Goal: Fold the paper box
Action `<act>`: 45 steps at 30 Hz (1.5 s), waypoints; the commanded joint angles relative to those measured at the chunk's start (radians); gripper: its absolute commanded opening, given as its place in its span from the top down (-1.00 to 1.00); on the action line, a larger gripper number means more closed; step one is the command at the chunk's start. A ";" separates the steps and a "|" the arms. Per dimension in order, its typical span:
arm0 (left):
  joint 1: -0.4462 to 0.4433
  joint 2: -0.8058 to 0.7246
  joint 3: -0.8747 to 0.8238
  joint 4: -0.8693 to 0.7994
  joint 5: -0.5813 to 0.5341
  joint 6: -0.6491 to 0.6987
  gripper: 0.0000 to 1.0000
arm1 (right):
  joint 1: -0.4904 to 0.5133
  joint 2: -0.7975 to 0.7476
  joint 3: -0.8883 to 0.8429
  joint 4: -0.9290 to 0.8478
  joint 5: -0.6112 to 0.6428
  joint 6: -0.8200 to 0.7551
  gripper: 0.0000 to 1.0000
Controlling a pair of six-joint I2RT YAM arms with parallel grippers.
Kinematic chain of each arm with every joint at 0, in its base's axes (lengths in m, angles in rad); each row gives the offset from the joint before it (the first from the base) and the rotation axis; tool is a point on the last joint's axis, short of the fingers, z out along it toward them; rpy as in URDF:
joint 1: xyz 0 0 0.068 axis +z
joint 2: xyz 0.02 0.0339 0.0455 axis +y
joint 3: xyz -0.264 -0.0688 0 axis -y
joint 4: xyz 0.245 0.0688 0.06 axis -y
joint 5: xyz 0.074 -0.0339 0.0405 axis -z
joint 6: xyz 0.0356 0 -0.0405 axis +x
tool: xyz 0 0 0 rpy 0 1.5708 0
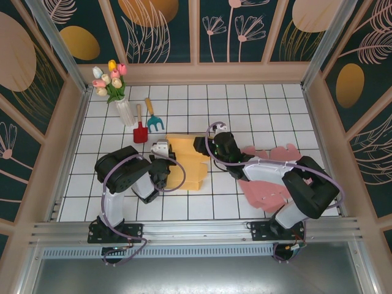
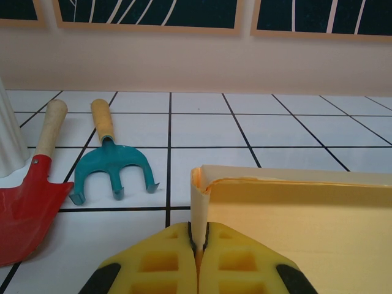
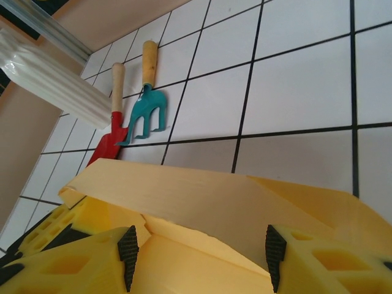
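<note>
Two tools are meeting the paper box (image 1: pixel 190 168): my left tool (image 2: pixel 199 260) is pinching its nine-o'clock wall, my right tool (image 3: pixel 201 257) is standing open astride a two-o'clock flap.

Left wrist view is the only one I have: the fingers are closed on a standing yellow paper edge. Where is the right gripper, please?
Observer: From above, the right gripper is at the right edge of the yellow paper box, across from the left gripper.
Operator: Does it hold the paper?
Observer: In its wrist view the jaws stand apart with a yellow flap between them; I see no clamp.
Operator: Is there other paper?
Observer: Yes, pink paper lies under the right arm.
</note>
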 commanded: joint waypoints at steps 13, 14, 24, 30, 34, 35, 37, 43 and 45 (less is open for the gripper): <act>-0.001 0.055 -0.002 0.143 0.030 0.019 1.00 | -0.005 0.064 0.013 0.175 -0.154 0.106 -0.19; -0.001 0.054 0.000 0.139 0.030 0.020 1.00 | -0.005 0.067 0.010 0.190 -0.166 0.116 -0.19; -0.004 0.054 0.000 0.136 0.028 0.026 1.00 | -0.029 0.067 -0.093 0.429 -0.228 0.175 -0.17; -0.005 0.052 0.004 0.127 0.022 0.025 1.00 | -0.057 0.068 -0.144 0.490 -0.253 0.166 -0.15; -0.005 0.046 0.012 0.099 0.016 0.022 1.00 | -0.054 0.036 -0.119 0.275 -0.157 0.086 -0.14; -0.005 0.045 0.012 0.099 0.016 0.022 1.00 | -0.054 0.028 -0.115 0.229 -0.135 0.065 -0.14; -0.005 0.046 0.014 0.099 0.016 0.022 1.00 | -0.053 0.015 -0.119 0.165 -0.106 0.036 -0.14; -0.005 0.046 0.017 0.092 0.016 0.022 1.00 | -0.052 0.001 -0.131 0.068 -0.041 -0.011 -0.15; -0.005 0.044 0.019 0.089 0.015 0.021 1.00 | -0.052 0.012 -0.122 0.042 -0.028 -0.021 -0.15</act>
